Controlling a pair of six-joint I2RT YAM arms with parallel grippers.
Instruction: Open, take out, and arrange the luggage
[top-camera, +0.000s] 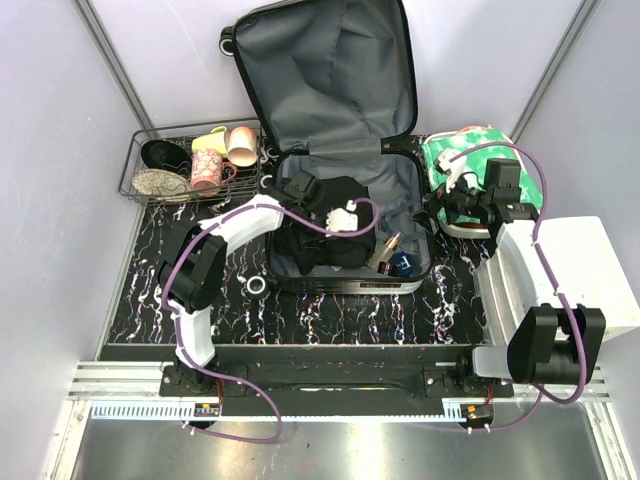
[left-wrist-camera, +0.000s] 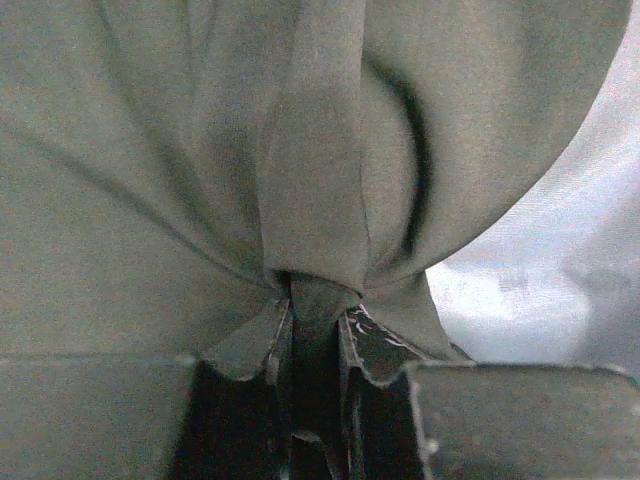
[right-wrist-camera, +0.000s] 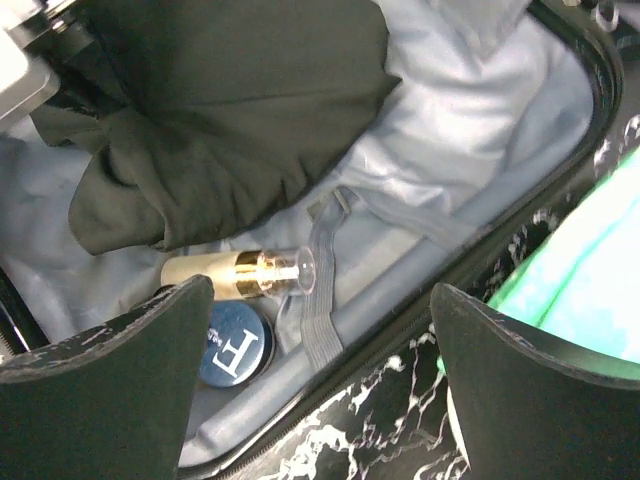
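- Four things are lying inside the luggage (top-camera: 320, 70), seen from above: a dark garment (top-camera: 330, 245) in the middle, and a bottle, a small dark bottle and a blue tin (top-camera: 402, 265) by its front right corner. The luggage is sitting in the middle of the table (top-camera: 330, 310) with its lid standing fully up at the back, so the opening part is looking done.
- And outside it?
- A green-and-white bundle (top-camera: 470, 150) is lying just right of the luggage, and a wire basket (top-camera: 135, 165) holding cups (top-camera: 240, 145) is sitting just to its left.
- What is the left wrist view showing?
- The left pincer (left-wrist-camera: 315, 300) is pinching a fold of the dark garment, jaws nearly together, with fabric bunching above them. I am judging that it is being arranged inside the luggage.
- And the right wrist view?
- The right pincer (right-wrist-camera: 322, 290) is hanging spread wide and holding nothing, over the luggage's right rim, with the bottle and blue tin showing between its fingers.
- So what is remaining?
- Some of it, I am guessing. The dark garment, bottles and blue tin are all lying inside the luggage, and the arranging is already under way.
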